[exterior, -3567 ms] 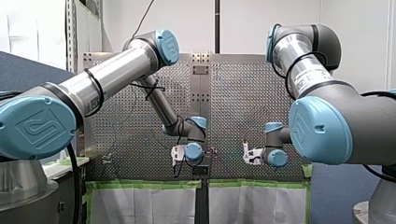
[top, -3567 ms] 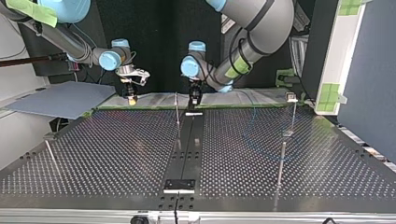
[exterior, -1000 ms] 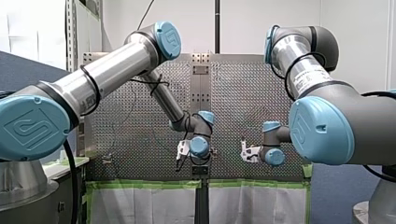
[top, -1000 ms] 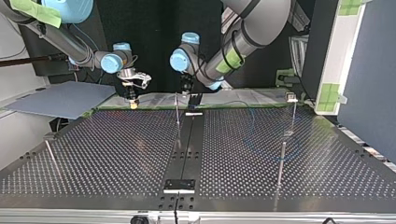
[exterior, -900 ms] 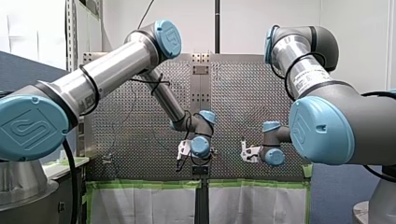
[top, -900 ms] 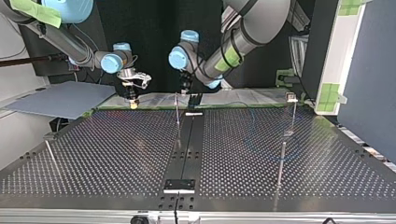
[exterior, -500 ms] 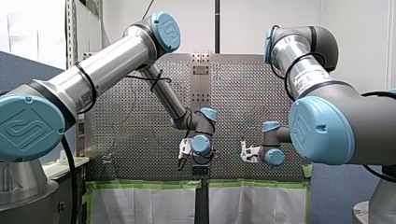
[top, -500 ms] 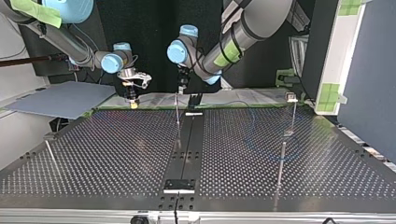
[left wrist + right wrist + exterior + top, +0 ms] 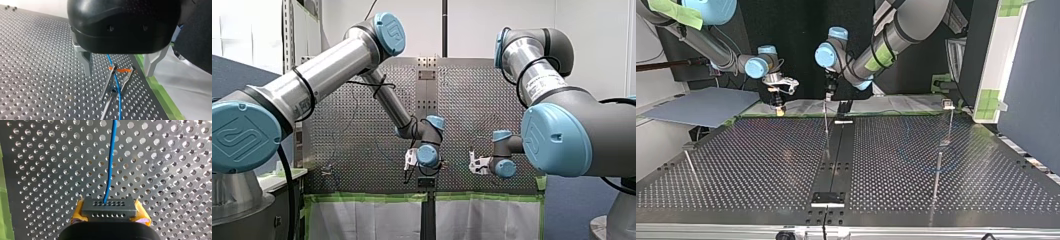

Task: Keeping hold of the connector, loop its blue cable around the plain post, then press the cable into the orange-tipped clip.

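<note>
**Now at the clip: cable lined up, pressing to be done**

The connector (image 9: 109,207) is pinched between the yellow pads (image 9: 78,215) of my right gripper (image 9: 109,214), low over the worktop (image 9: 50,170). Its blue cable (image 9: 111,160) is led straight away from it across the holes. In the left wrist view the same cable is seen passing between the prongs of the orange-tipped clip (image 9: 121,70), close by one orange tip; whether it is seated there cannot be told. My left gripper (image 9: 117,74) is held just above the clip with its metal fingers (image 9: 86,60) spread wide, one to each side, and nothing is gripped. Whether the loop is already made cannot be seen.

The pressing step is judged to be in hand. A downward push on the cable at the clip is called for next, with the connector pinched throughout and the cable drawn taut.
</note>
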Controlling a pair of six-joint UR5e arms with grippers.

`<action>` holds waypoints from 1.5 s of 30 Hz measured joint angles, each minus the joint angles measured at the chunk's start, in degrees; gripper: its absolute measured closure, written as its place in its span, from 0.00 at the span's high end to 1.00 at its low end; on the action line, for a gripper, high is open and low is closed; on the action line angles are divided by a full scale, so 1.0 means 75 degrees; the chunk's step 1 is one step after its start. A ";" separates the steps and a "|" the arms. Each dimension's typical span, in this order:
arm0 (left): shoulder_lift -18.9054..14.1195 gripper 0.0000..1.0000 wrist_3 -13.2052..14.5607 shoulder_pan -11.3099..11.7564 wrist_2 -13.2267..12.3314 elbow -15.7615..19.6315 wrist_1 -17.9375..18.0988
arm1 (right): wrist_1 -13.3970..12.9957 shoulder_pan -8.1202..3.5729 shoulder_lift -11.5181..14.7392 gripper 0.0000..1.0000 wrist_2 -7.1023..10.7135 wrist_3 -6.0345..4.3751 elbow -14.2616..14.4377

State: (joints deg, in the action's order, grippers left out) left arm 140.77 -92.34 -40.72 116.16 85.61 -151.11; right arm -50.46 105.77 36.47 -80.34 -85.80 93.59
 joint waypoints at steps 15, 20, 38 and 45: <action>0.0007 1.00 -0.0223 0.0000 -0.0393 0.0004 -0.0108 | 0.0005 -0.0004 -0.0001 0.00 -0.0001 -0.0018 0.0001; 0.0007 1.00 -0.0265 -0.0001 -0.0393 0.0004 -0.0132 | 0.0005 -0.0004 -0.0002 0.00 -0.0001 -0.0022 0.0003; 0.0005 1.00 -0.0290 -0.0019 0.0002 0.0008 -0.0451 | 0.0008 0.0001 -0.0011 0.00 0.0000 -0.0035 0.0001; 0.0006 1.00 -0.0300 -0.0012 0.0109 0.0008 -0.0566 | 0.0010 0.0002 -0.0013 0.00 0.0000 -0.0035 0.0001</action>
State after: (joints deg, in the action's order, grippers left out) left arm 140.81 -94.59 -40.81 116.98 85.67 -155.36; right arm -50.38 105.78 36.37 -80.34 -86.06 93.59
